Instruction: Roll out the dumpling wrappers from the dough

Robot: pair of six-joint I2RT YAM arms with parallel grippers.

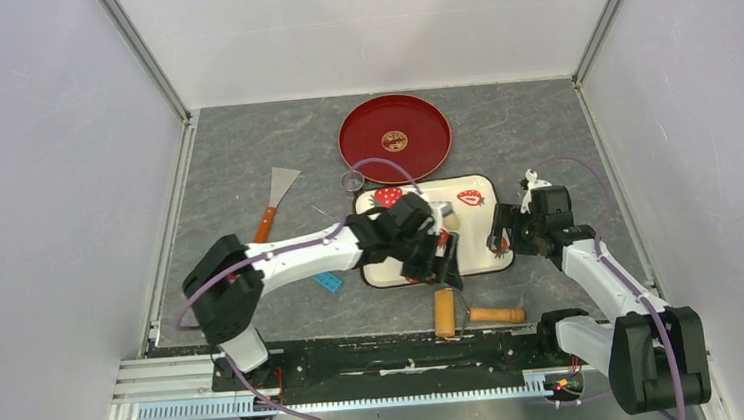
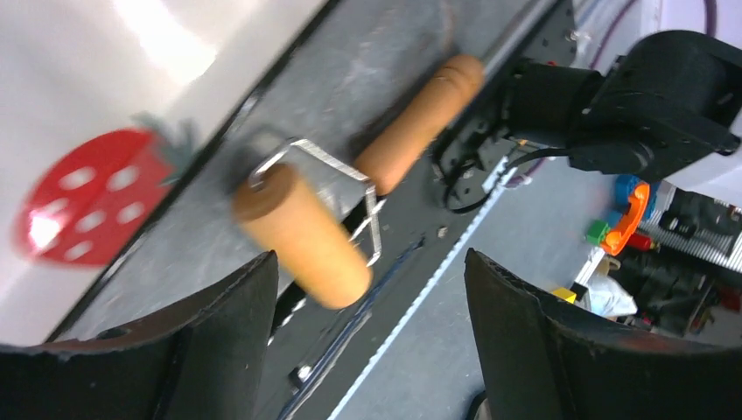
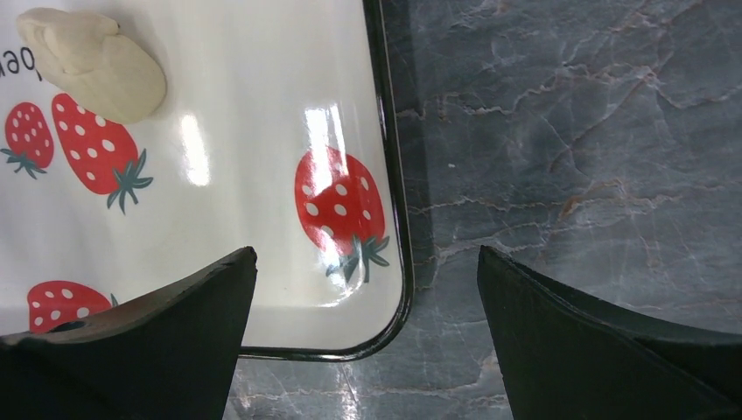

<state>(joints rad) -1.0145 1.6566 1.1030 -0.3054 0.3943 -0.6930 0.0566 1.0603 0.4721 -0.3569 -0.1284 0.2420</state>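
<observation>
The dough point(image 3: 92, 66) lies near the centre of the tray point(image 3: 262, 114), apart from both grippers. The left gripper point(image 2: 367, 289) is wide open and empty, at the tray's near edge. The right gripper point(image 3: 366, 280) is the same, at its right edge.

High above the near edge, over the whole table point(image 1: 243, 150). Left wrist: close, slanting onto the rolling pin point(image 2: 302, 236). Right wrist: close, straight down on the tray point(image 3: 262, 131) corner, common to all.

Even overhead light is thrown across the surface point(image 1: 243, 150); glare is caught on the white tray point(image 3: 262, 87), and the left wrist view is smeared by blur.
</observation>
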